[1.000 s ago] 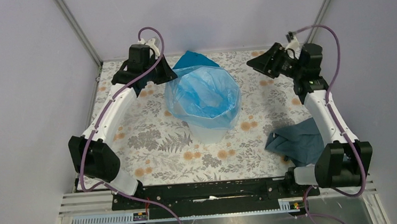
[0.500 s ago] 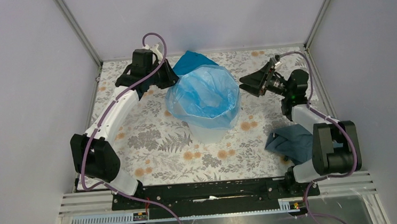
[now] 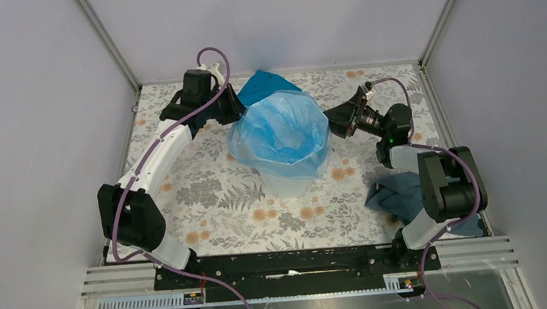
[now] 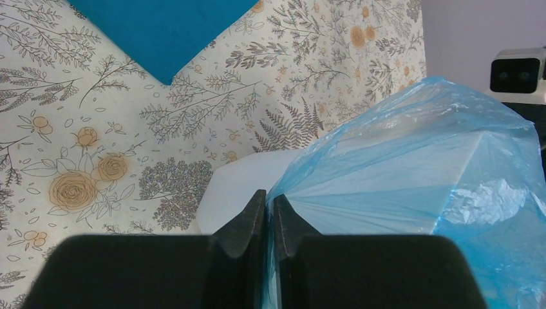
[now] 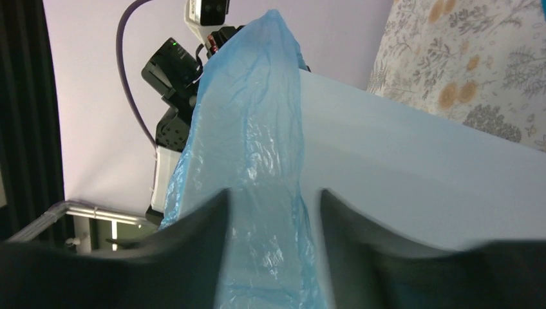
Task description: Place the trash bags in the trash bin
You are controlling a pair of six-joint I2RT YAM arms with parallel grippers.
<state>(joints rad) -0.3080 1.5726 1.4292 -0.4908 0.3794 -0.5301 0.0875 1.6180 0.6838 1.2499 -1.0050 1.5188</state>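
Swung in over the last second: right gripper (image 3: 343,116), now just beside right rim of trash bin (image 3: 288,186). Floral tabletop (image 3: 215,196), pale grey walls on three sides. Bin mid-desk, nearer far edge, lined with trash bag (image 3: 283,128), film draped over rim. Teal cloth (image 3: 265,83) behind, at far edge. Grey-blue cloth (image 3: 402,192) by right edge. Left gripper (image 4: 269,201) pinched tight on bag film at left rim. Right fingers (image 5: 193,232) spread wide, either side of film.

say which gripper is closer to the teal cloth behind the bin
Left. The left gripper is shut on the bag at the left rim of the bin, in front of the teal cloth. The right gripper is open at the right rim, farther off.
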